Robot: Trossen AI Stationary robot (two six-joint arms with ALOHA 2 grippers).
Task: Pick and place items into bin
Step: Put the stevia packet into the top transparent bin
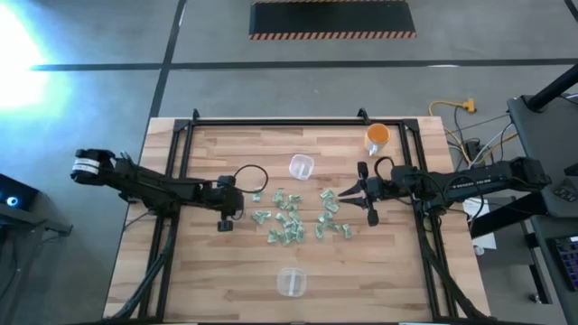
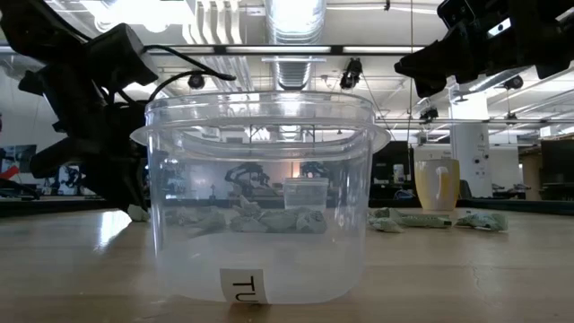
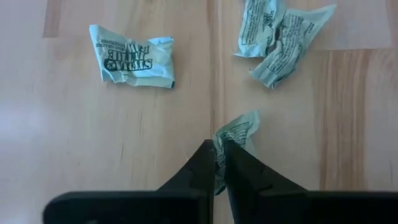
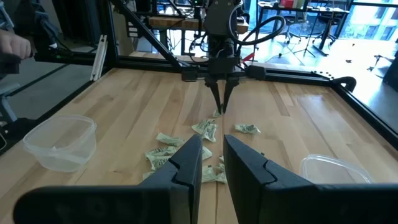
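Several tiny pale green-and-white crinkly wrapped pieces (image 1: 291,223) lie loose on the wooden table's middle; they also show in the right wrist view (image 4: 180,155). My left gripper (image 3: 219,146) stands at the left edge of the pile (image 1: 242,195), pointing down, and is shut on one piece (image 3: 236,132). My right gripper (image 4: 214,155) hovers at the pile's right side (image 1: 346,192), open and empty, pointing toward the table's left. A clear plastic bin (image 1: 292,282) stands near the front edge and fills the low view (image 2: 260,206). My left gripper pinches one wrapped piece by its crinkled end (image 3: 219,163) between its two fingertips. The fingers come from above, pointing down, as the right wrist view shows (image 4: 219,109). The rest of the piece (image 3: 241,127) sticks out past the fingertips, close over the table; whether it is clear of the wood I cannot tell.
A second clear container (image 1: 301,166) stands just beyond the pile. An orange cup (image 1: 377,137) stands at the far right. A dark rail frame (image 1: 271,122) runs along the table's far and side edges. Bare wood lies between the pile and the near bin.
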